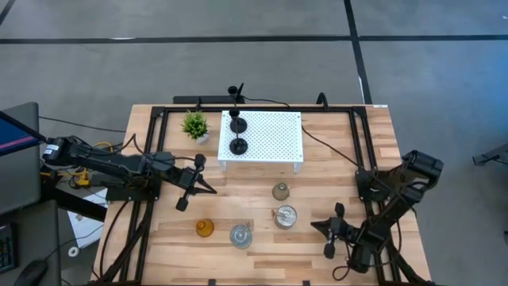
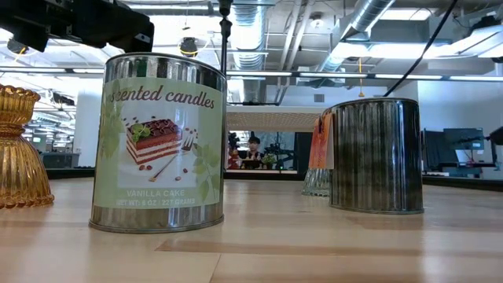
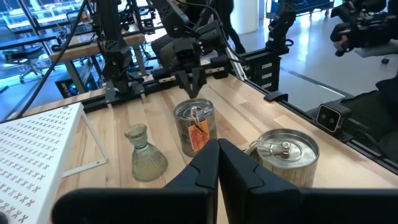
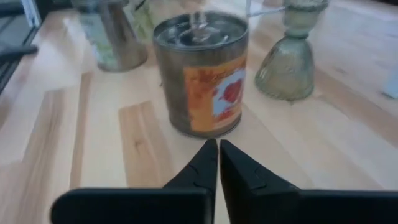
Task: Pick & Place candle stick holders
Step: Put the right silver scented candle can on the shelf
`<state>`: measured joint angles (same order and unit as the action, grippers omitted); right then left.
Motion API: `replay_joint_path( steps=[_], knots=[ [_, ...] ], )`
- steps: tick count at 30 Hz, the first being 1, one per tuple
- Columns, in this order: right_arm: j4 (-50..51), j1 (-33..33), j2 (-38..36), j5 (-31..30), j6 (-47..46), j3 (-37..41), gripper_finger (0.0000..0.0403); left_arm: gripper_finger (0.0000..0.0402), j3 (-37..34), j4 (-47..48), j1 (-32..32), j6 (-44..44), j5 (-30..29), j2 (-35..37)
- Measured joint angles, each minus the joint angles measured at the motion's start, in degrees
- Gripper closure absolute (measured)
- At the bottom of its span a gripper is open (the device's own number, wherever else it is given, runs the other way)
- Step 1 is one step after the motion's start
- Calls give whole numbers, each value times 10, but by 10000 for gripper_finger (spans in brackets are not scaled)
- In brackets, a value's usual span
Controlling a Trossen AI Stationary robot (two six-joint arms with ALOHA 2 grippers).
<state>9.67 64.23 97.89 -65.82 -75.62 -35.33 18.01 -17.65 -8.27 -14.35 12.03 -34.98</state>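
Two black slim candle sticks (image 1: 237, 135) stand on the white perforated stand (image 1: 270, 135). A greyish-olive bell-shaped holder (image 1: 280, 191) stands on the table in front of the stand. Two labelled metal candle tins stand nearer, one in the middle (image 1: 286, 215) and one to its left (image 1: 241, 235). An amber holder (image 1: 205, 229) stands left of them. My left gripper (image 1: 213, 191) is shut and empty, left of the olive holder (image 3: 146, 158). My right gripper (image 1: 313, 225) is shut and empty, just right of the middle tin (image 4: 202, 71).
A small green potted plant (image 1: 194, 125) stands left of the stand. Black frame rails (image 1: 151, 159) run along the table's left, right and far sides. Bare wood lies between the tins and the near edge. In the low view the left tin (image 2: 157, 141) stands close to the camera.
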Motion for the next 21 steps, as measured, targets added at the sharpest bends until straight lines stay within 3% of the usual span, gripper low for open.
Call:
replay_joint_path(
  steps=[4,9,16,21],
  knots=[
    [-42,-23,0,33,67,0,341,394,0,0,0,0,0,0],
    [-106,-58,0,62,148,0,235,394,0,0,0,0,0,0],
    [-125,-102,-1,83,160,0,75,394,0,0,0,2,0,0],
    [-125,-131,-1,159,160,0,9,394,0,0,0,3,0,0]
  ],
)
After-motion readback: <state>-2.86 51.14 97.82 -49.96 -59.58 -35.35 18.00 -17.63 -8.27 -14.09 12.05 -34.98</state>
